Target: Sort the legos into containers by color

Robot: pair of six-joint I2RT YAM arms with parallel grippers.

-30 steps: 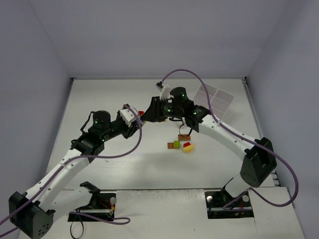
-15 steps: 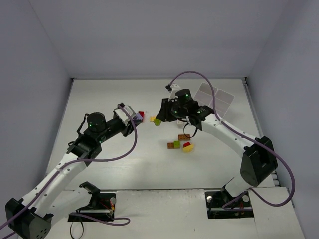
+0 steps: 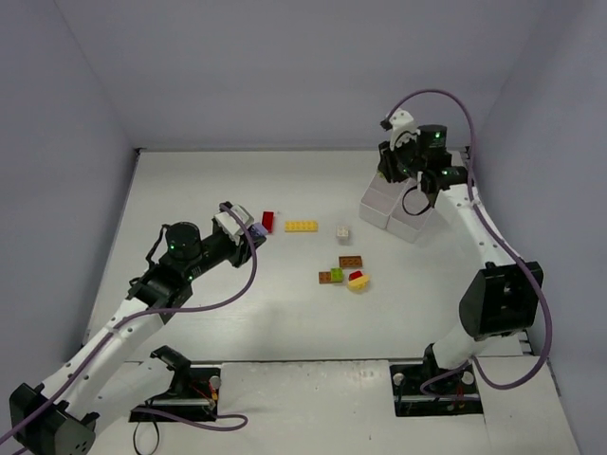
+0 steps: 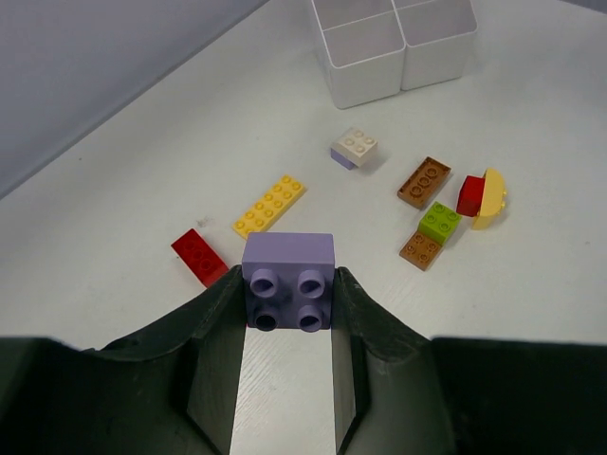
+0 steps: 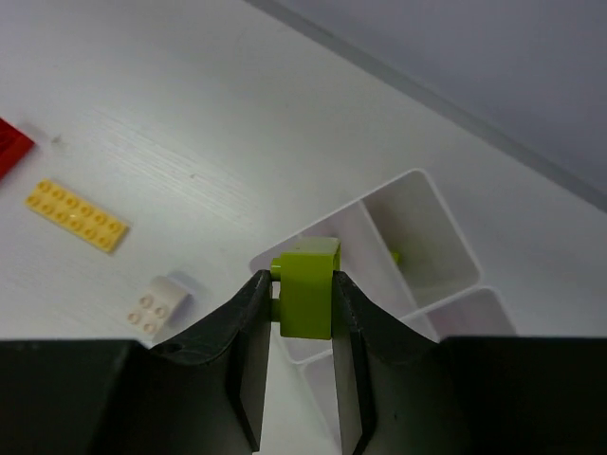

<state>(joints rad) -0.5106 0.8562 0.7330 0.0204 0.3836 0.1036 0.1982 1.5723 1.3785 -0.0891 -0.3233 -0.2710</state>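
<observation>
Right tool (image 5: 302,282) reached tray (image 5: 432,237), gripping upright lime brick (image 5: 308,301), left tool (image 4: 289,284) gripping lavender brick (image 4: 288,265)

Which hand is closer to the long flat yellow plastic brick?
Left. The left hand, gripping a lavender brick, is in the air to the left of the long yellow brick; the right hand, holding a lime brick, hovers over the white plastic tray.

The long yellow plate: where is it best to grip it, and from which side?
Probably across its narrow width at mid-length, coming from straight above: the long yellow plate lies flat and thin, studs up, with bare table along both long edges.
</observation>
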